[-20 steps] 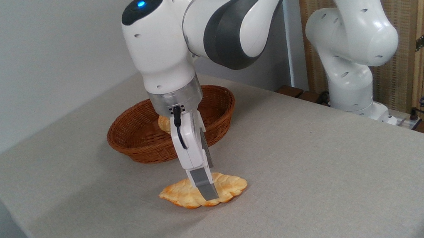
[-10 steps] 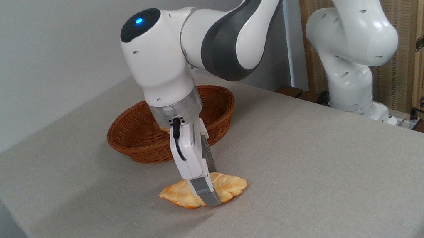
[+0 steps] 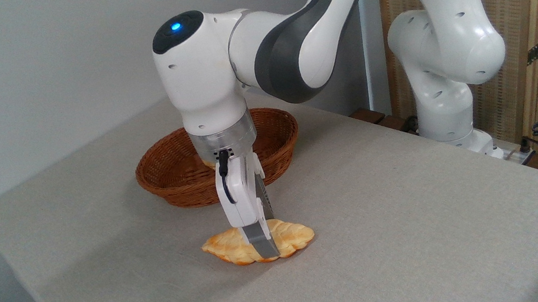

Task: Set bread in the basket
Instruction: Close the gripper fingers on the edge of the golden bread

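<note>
Basket (image 3: 174, 178) lacks the bread (image 3: 289, 236); gripper (image 3: 267, 250) straddles the loaf, grip unclear

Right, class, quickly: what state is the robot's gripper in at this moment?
Gripper: down at the bread, which lies flat on the table; the gripper is open.

**Clearance around the loaf and basket**

Bare table (image 3: 417, 214) lies open to the right, left and front of the bread (image 3: 290, 237). Behind it, just apart, the basket (image 3: 166, 179) wall rises as the only barrier; the arm's wrist hangs over the basket's near rim. The arm's base (image 3: 446, 108) stands well right.
</note>
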